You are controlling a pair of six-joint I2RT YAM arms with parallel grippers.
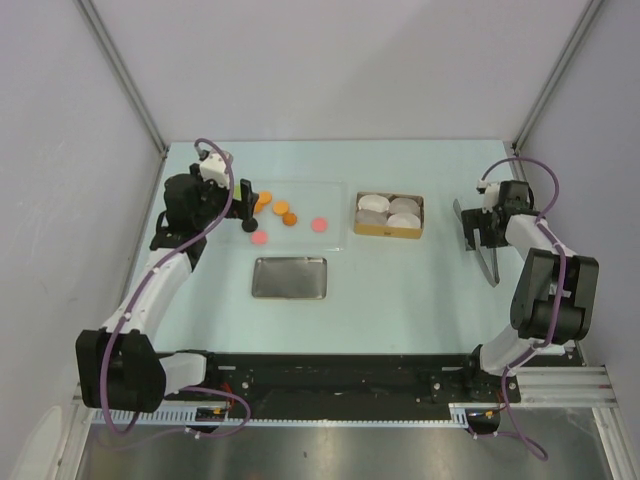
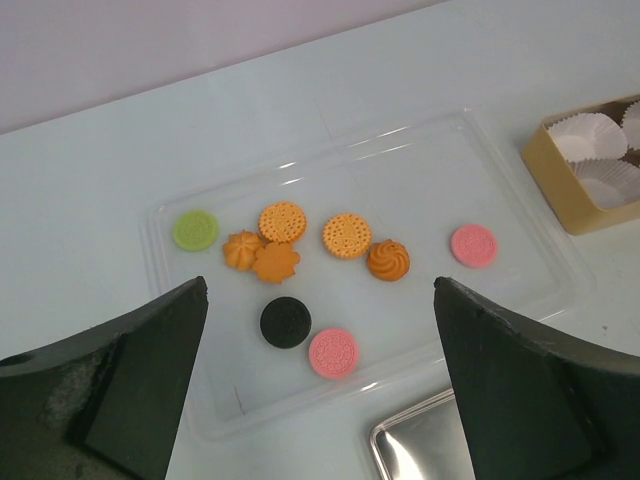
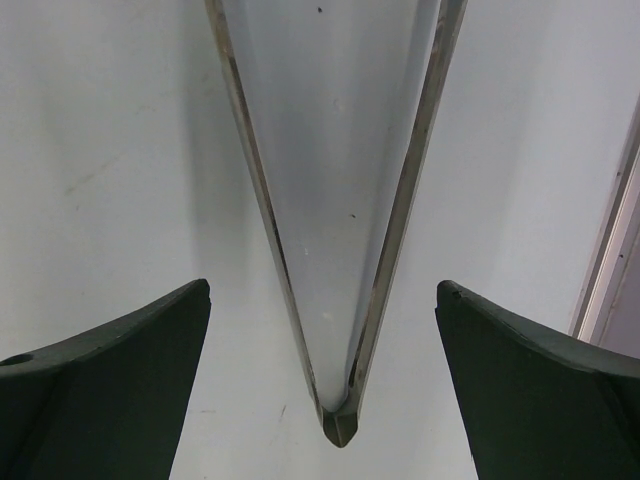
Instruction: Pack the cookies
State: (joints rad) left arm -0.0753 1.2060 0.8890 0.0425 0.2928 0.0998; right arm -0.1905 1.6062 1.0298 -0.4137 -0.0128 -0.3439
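- Top view: the cookies (image 1: 290, 217) lie in a clear tray (image 1: 338, 240) on the worktop (image 1: 400, 290). The left hand (image 1: 247, 208) hangs at the tray's left end. The right hand (image 1: 476, 235) is over metal tongs (image 1: 491, 270) at the right side.
- Left wrist view: fingers (image 2: 120, 380) spread wide, nothing held. Green, orange, black and pink cookies lie in the tray below.
- Right wrist view: fingers (image 3: 110, 380) spread wide, the tongs lying untouched between them.

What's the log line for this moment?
left pincer open over cookies | cookies in clear tray | right pincer open astride tongs, not gripping | box holds paper cups, no cookies seen
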